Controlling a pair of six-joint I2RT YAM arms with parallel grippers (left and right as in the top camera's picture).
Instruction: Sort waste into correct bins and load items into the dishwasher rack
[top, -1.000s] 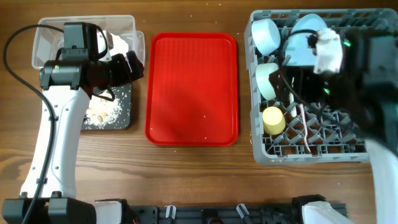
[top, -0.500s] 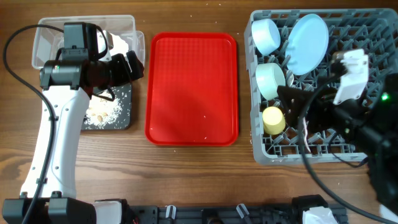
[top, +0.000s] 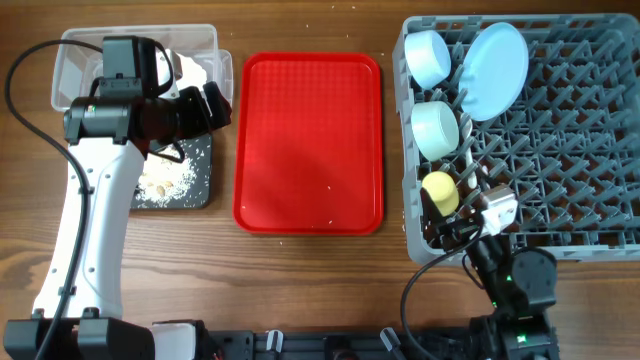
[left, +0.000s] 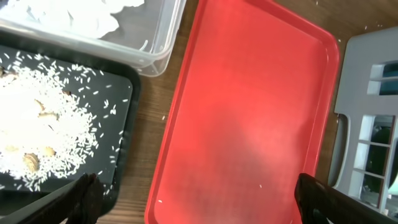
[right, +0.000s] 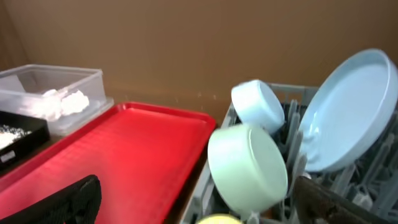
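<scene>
Along the left edge of the desk the left arm stretches toward the far-left corner, where the clear tub sits with the crumpled white napkin inside it. Just nearer than the tub lies the black tray, its floor strewn with the rice-like scraps and a few brown bits. The left gripper hangs over the right-hand ends of tub and tray. In its wrist view the two dark fingertips sit at the bottom corners, spread wide with nothing between them.

At the middle of the desk lies the red tray, bare but for a few pale crumbs.

Filling the right side as far as the far-right corner stands the grey rack. Its left portion is loaded:
- The pale blue bowl lies on its side at the far-left corner of the rack.
- The pale blue plate stands on edge just to the right of that bowl.
- The pale green bowl is tipped over nearer than the blue one.
- The yellow cup is nearer again.
- Thin pale cutlery handles stand among the pegs beside the green bowl; fork and spoon cannot be told apart.

By the near edge, reaching over the rack's near-left corner, is the right arm. The right gripper faces across the rack, fingers wide apart and empty.
</scene>
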